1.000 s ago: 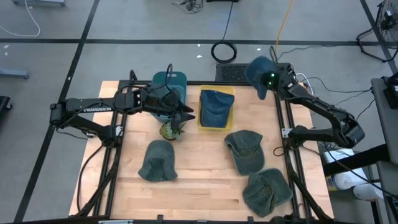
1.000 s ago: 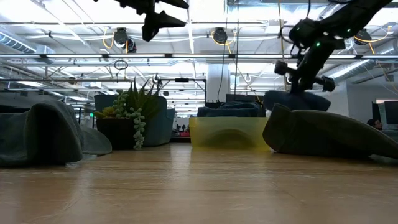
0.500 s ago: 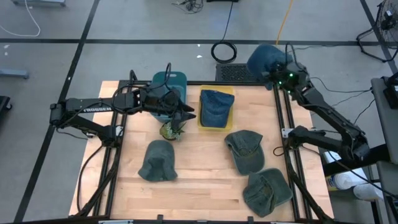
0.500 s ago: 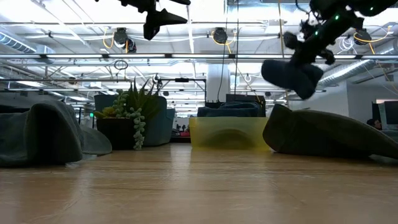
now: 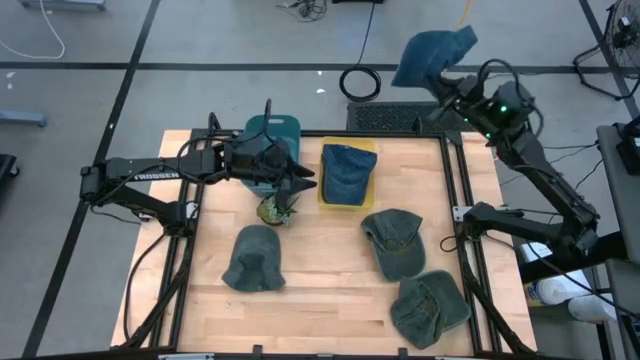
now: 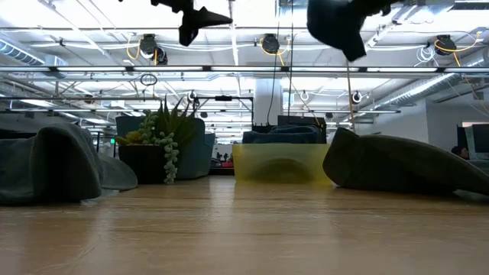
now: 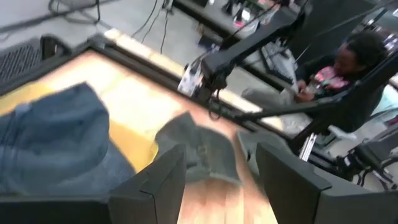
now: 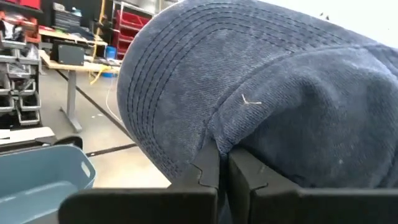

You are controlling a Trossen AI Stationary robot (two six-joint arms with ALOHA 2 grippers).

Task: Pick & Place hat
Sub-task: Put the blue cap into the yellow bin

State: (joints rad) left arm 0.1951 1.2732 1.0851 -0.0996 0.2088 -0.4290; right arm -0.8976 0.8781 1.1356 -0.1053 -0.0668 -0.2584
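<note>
Hat point(image 5: 432, 55), blue denim: I have it pinched in the right gripper point(image 5: 452, 88), fingers point(image 8: 208, 169) clamped together on the fabric, held high beyond the table's far right corner, clear of the wood. Left gripper point(image 5: 300, 184): fingers point(image 7: 163, 182) apart and empty, poised above the plant point(image 5: 274, 208) at the far-left middle. Yellow bin point(image 5: 327, 195), far centre, holds one blue hat point(image 5: 349, 170). Teal bin point(image 5: 273, 127) sits left of it, partly under my left arm. Three grey-green hats lie on the table point(image 5: 310, 290): one near left point(image 5: 254, 258), one right of centre point(image 5: 394, 241), one at the near right corner point(image 5: 429, 308). Left wrist view shows a seated person point(image 7: 339, 71) beyond the table.
</note>
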